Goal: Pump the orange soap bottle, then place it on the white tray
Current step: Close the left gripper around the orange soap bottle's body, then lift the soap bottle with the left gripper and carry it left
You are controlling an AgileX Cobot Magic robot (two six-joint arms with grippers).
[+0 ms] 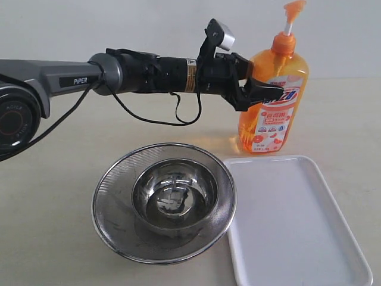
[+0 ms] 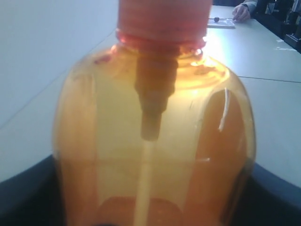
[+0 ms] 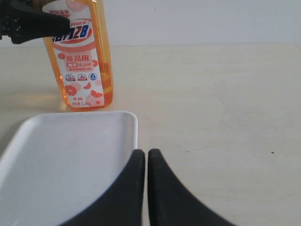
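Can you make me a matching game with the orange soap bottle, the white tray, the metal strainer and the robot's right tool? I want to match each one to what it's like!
Things:
1. orange soap bottle
2. white tray
3. steel strainer
4. right tool

What it's like:
A. shut tight
B. has a shiny bowl inside
C. standing upright on the table
D. lying flat with nothing on it

Right pairs: 1-C, 2-D, 3-B, 4-A
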